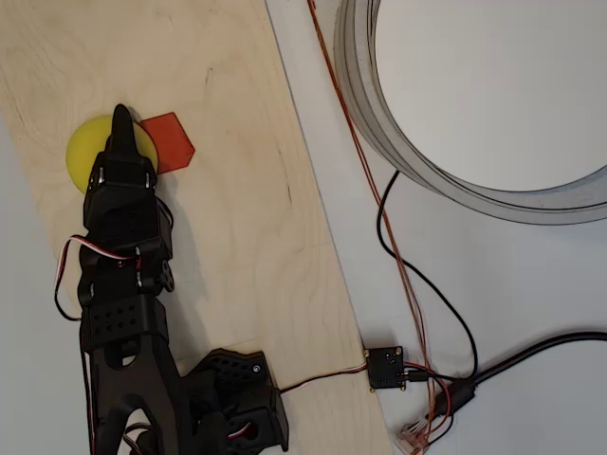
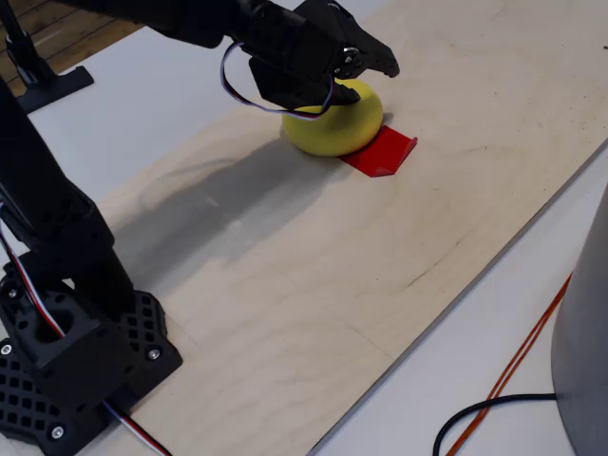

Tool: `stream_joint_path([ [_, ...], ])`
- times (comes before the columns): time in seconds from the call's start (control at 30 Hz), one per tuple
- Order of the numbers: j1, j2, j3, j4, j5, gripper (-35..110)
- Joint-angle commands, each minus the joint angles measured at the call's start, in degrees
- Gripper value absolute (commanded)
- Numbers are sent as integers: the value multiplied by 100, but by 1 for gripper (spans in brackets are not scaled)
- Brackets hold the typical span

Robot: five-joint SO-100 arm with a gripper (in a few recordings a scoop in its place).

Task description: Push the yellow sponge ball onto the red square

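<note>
The yellow sponge ball (image 1: 83, 152) lies on the upper left of the wooden board (image 1: 247, 237), and its right edge overlaps the left edge of the red square (image 1: 173, 144). My black gripper (image 1: 121, 118) reaches over the ball from below, its fingers part open and nothing held. It hides the ball's middle. In the fixed view the gripper (image 2: 383, 65) sits low over the top of the ball (image 2: 328, 128). The red square (image 2: 380, 150) lies flat just to the right of it, its left edge tucked under the ball.
The arm's base (image 1: 228, 398) stands at the board's lower end. A large grey ring (image 1: 427, 161) rests on the white table at the upper right. Black and orange cables (image 1: 417, 284) run down to a small black connector box (image 1: 384, 367) beside the board.
</note>
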Motion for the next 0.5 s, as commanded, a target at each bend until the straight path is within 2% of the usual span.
stream_joint_path([
  [0.0,-26,79,-114,35,44,18],
  [0.23,35,149,-299,88,0,18],
  [0.47,44,448,-1037,896,-70,18],
])
